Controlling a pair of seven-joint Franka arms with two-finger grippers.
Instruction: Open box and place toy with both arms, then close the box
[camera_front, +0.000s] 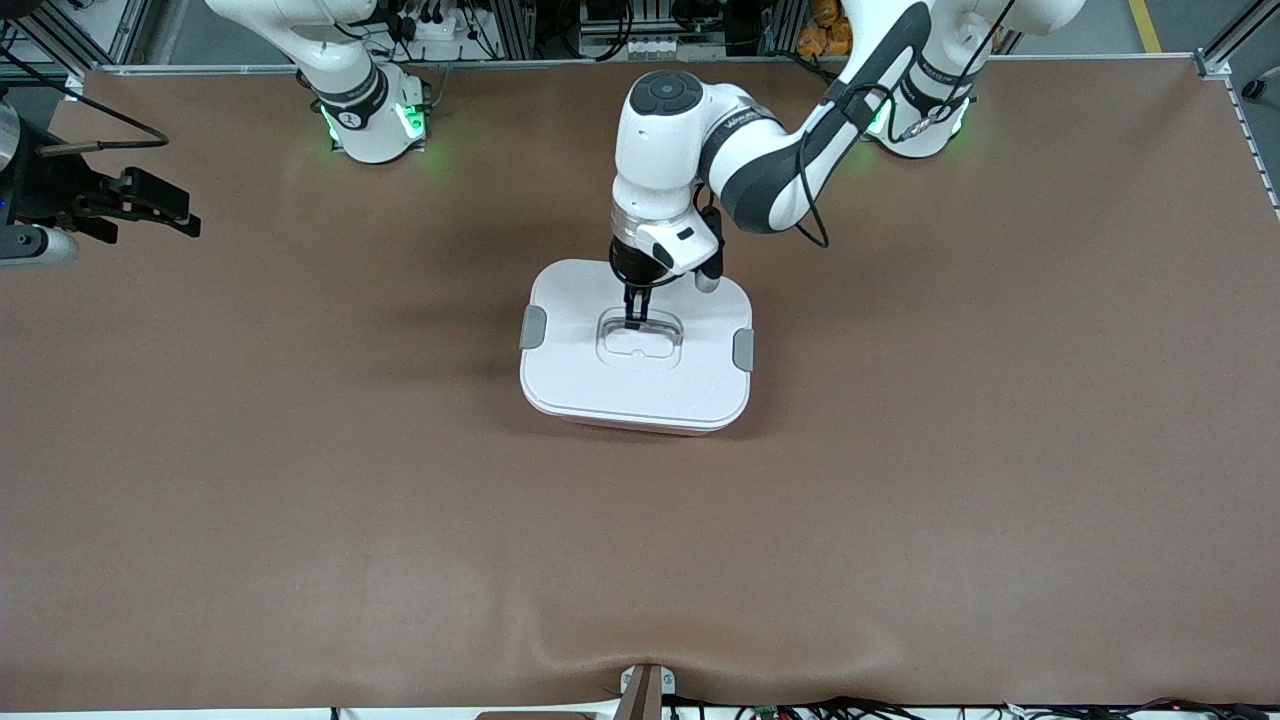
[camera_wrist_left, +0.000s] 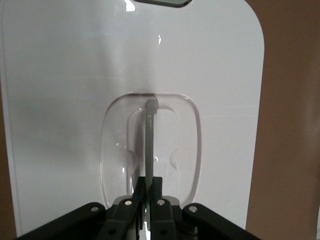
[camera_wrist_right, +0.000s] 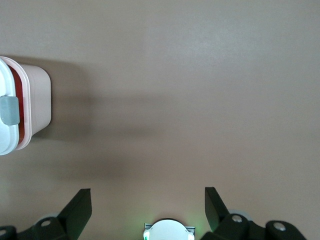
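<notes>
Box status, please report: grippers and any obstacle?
Left gripper shut on lid handle. Right gripper open, waiting at table edge. Box lidded. No obstacle seen.

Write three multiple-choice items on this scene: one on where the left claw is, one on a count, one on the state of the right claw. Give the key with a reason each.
1. Where is the left claw?
A. in the lid's recessed handle
B. on a side clip
C. on the bare table

2. How many grey clips show on the white lid in the front view?
A. one
B. two
C. four

3. How does the right claw stand?
A. shut on the box
B. shut on nothing
C. open

Key:
1 A, its shut fingers pinch the grey handle bar in the lid's recess.
2 B, one clip at each short end.
3 C, its fingers stand wide apart over bare table, holding nothing, with the box off to one side.
</notes>
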